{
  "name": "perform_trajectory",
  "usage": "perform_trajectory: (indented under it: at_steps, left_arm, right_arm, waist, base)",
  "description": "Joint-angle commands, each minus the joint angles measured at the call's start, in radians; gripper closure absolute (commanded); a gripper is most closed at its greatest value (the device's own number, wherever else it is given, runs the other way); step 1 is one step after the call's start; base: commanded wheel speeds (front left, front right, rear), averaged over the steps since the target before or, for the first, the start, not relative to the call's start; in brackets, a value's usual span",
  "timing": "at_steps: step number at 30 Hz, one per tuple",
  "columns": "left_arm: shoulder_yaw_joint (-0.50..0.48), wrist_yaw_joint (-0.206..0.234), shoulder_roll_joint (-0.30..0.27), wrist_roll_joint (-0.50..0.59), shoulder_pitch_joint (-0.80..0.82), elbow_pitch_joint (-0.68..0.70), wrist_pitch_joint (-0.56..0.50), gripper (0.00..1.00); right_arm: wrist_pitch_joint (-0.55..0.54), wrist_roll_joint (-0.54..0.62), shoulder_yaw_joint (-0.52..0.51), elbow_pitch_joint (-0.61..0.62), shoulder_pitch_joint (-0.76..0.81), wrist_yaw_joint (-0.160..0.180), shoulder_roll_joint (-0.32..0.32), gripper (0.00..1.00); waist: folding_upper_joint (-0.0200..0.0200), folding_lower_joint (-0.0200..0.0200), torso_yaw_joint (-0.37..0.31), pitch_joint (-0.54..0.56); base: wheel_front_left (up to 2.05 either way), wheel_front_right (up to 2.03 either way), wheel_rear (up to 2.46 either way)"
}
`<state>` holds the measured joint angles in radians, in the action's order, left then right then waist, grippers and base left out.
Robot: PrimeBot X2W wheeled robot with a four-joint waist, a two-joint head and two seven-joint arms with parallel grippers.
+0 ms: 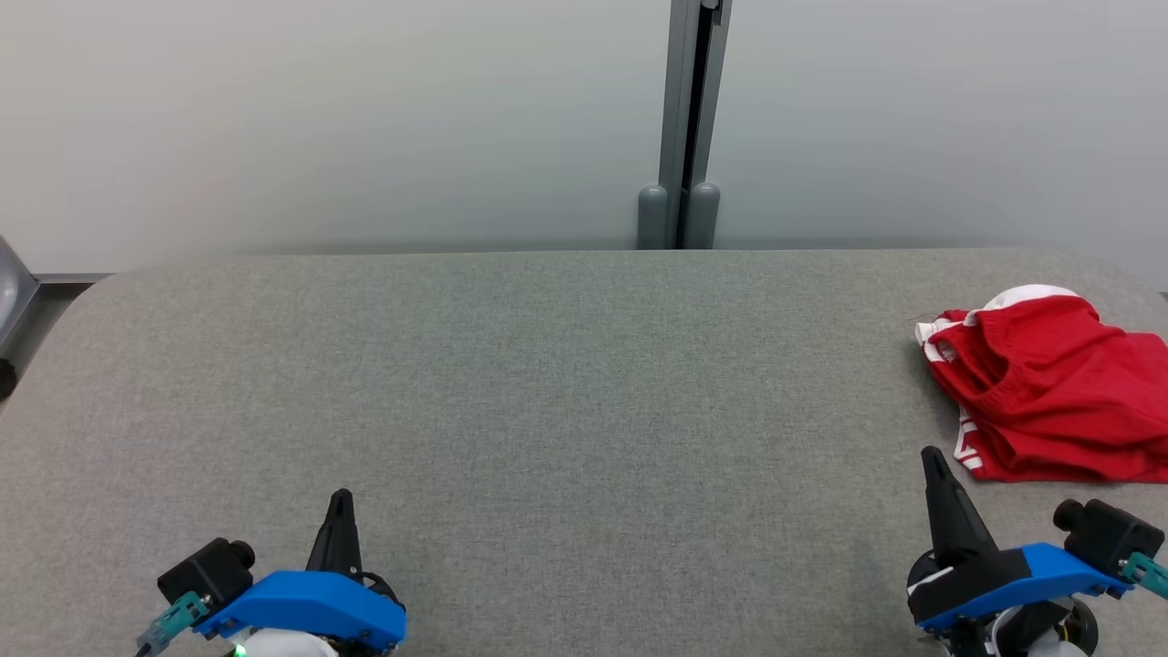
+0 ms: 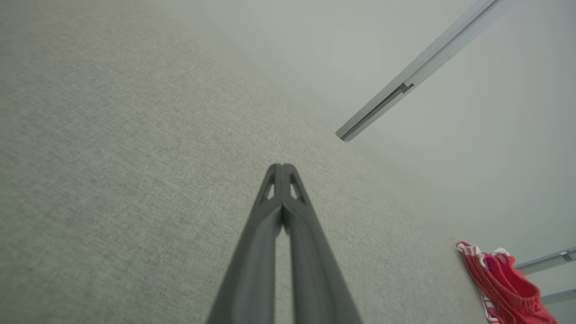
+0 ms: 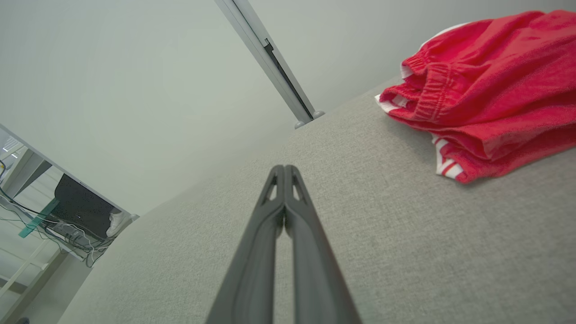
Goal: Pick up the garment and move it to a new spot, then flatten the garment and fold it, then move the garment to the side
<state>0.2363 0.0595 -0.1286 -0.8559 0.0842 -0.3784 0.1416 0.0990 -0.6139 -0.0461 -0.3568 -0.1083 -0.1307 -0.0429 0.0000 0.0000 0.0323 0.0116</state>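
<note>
Head view: the left hand (image 1: 340, 500) sits at the lower left over the grey fabric-covered surface (image 1: 547, 383), its two dark fingers pressed together with nothing between them. The right hand (image 1: 931, 456) sits at the lower right, its fingers likewise drawn tight and empty. Its tip is near the crumpled red cloth garment with white side stripes (image 1: 1049, 392) but apart from it. The garment lies by the surface's right edge and is partly cut off by the frame. A grey upright metal post (image 1: 691, 119) stands against the pale wall behind the surface.

Left wrist view: the left hand's fingers meet at the tip over the surface. The garment (image 2: 504, 283) shows well apart, at the lower right corner.

Right wrist view: the right hand's fingers touch tip to tip and hold nothing. The garment (image 3: 486, 90) rests bunched on the surface at the upper right, its gathered waistband toward the camera. Loose dark cables (image 3: 67, 234) hang at the far left, beyond the surface.
</note>
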Motion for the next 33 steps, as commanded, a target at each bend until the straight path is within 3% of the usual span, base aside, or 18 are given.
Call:
perform_trajectory:
  at_steps: [1, 33]
  left_arm:
    - [-0.016, -0.009, -0.002, -0.023, 0.027, 0.021, -0.008, 1.00]
    - [-0.161, -0.088, 0.032, -0.335, 0.031, 0.071, -0.114, 1.00]
  right_arm:
    - [-0.004, -0.032, -0.005, 0.022, -0.007, 0.000, -0.005, 1.00]
    - [-0.094, -0.443, -0.033, 0.063, -0.004, 0.000, -0.008, 1.00]
  waist:
    - [0.0000, 0.0000, 0.000, 0.000]
    - [0.0000, 0.0000, -0.010, -0.005]
  base:
    - [0.00, 0.00, 0.00]
    - [0.00, 0.00, 0.00]
